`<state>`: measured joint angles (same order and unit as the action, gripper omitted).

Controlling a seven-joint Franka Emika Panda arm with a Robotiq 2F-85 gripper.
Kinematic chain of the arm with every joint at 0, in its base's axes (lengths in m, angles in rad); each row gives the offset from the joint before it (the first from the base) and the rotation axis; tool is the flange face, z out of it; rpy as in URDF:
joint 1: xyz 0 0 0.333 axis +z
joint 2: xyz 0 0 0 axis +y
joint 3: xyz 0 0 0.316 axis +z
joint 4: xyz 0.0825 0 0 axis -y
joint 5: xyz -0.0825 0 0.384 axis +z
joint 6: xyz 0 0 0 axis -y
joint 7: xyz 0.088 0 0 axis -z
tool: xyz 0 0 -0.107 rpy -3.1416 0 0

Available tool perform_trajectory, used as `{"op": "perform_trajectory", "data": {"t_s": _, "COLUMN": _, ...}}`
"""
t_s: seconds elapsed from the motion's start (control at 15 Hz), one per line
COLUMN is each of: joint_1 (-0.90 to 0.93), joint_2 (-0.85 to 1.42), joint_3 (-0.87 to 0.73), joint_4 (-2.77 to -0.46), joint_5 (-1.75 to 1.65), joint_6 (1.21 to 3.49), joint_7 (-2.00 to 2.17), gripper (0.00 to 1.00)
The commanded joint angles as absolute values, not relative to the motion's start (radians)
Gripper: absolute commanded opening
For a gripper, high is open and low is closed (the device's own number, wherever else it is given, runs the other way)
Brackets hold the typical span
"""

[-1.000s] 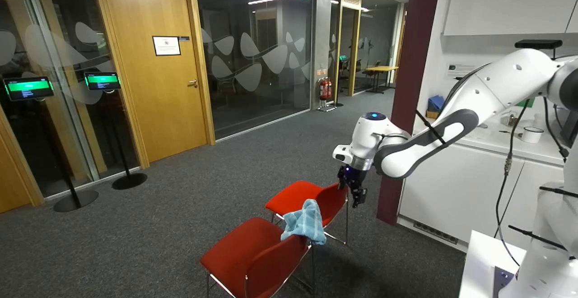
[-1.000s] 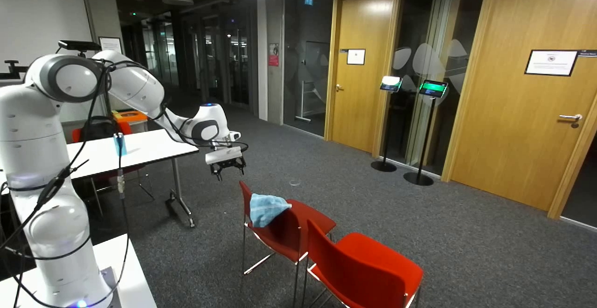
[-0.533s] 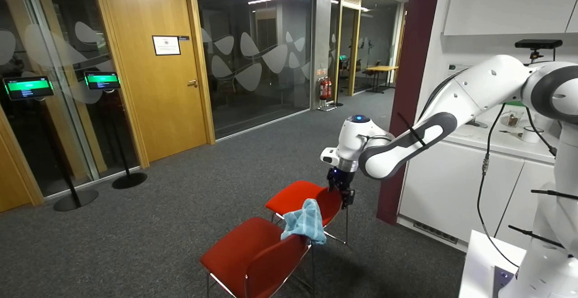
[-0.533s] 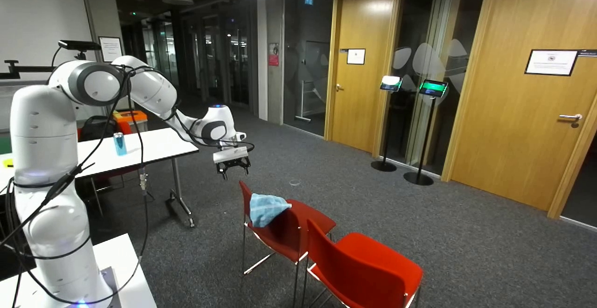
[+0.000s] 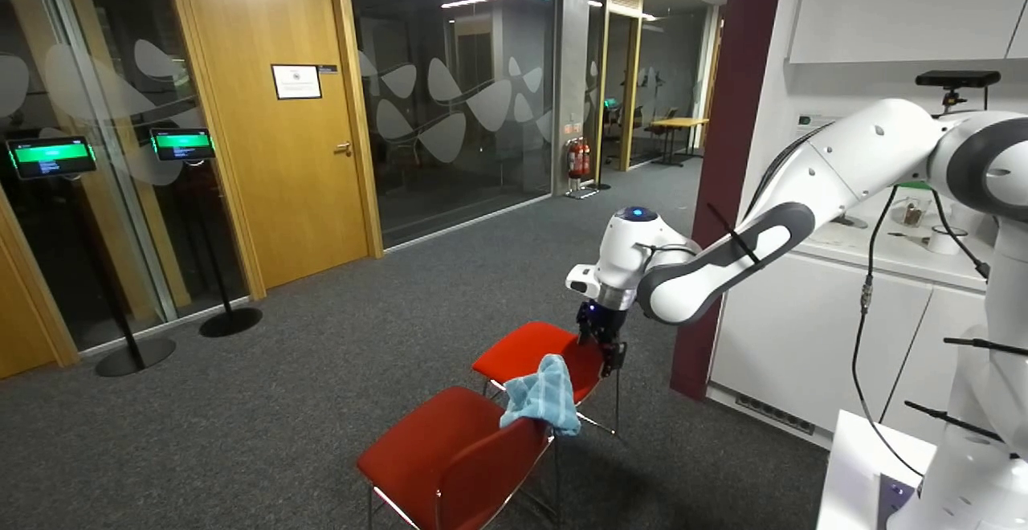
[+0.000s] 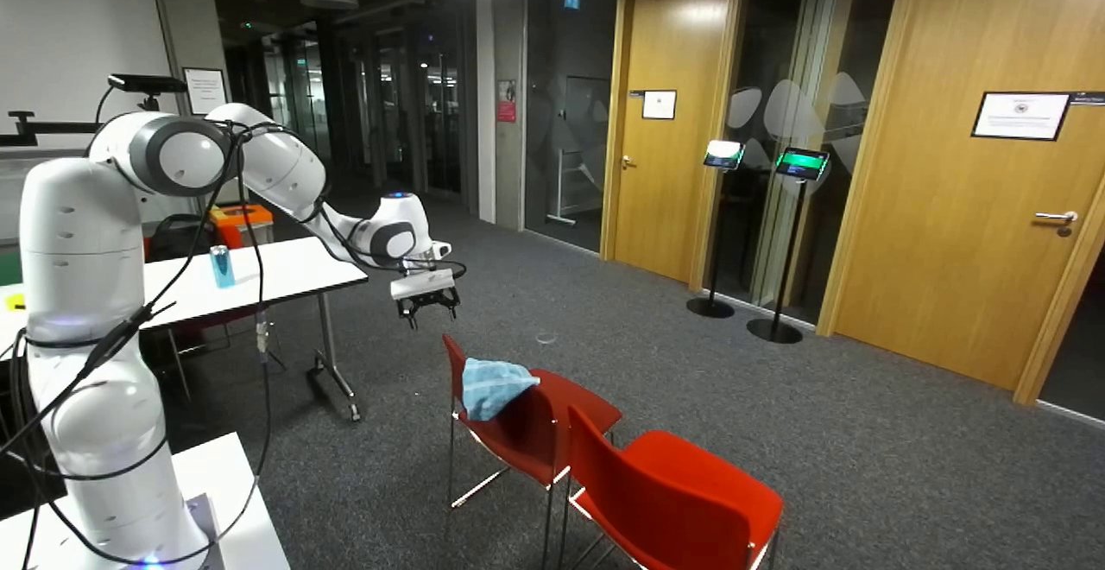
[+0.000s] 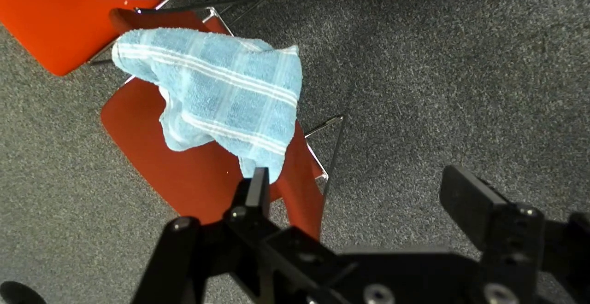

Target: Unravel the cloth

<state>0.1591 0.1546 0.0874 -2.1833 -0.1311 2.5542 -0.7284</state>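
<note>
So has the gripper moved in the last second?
Yes. In an exterior view, the gripper has shifted leftward across the picture, farther from the maroon pillar, which stands fixed; it also sits slightly lower.

a blue can (image 6: 222, 267) stands on a white table (image 6: 293, 269), extinguishers (image 5: 578, 157) near a pillar (image 5: 573, 48).
</note>
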Motion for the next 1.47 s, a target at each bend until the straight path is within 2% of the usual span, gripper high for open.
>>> {"op": "perform_trajectory", "data": {"t_s": 0.0, "joint_1": 0.148, "joint_2": 0.198, "joint_3": 0.121, "joint_4": -2.133, "joint_5": -0.18, "joint_6": 2.606, "joint_7": -0.696, "gripper": 1.0}}
{"op": "perform_trajectory", "data": {"t_s": 0.47, "joint_1": 0.15, "joint_2": 0.338, "joint_3": 0.13, "joint_4": -1.958, "joint_5": -0.324, "joint_6": 2.506, "joint_7": -0.737, "gripper": 1.0}}
{"op": "perform_trajectory", "data": {"t_s": 1.4, "joint_1": 0.1, "joint_2": 0.608, "joint_3": 0.143, "joint_4": -1.598, "joint_5": -0.284, "joint_6": 2.284, "joint_7": -0.903, "gripper": 1.0}}
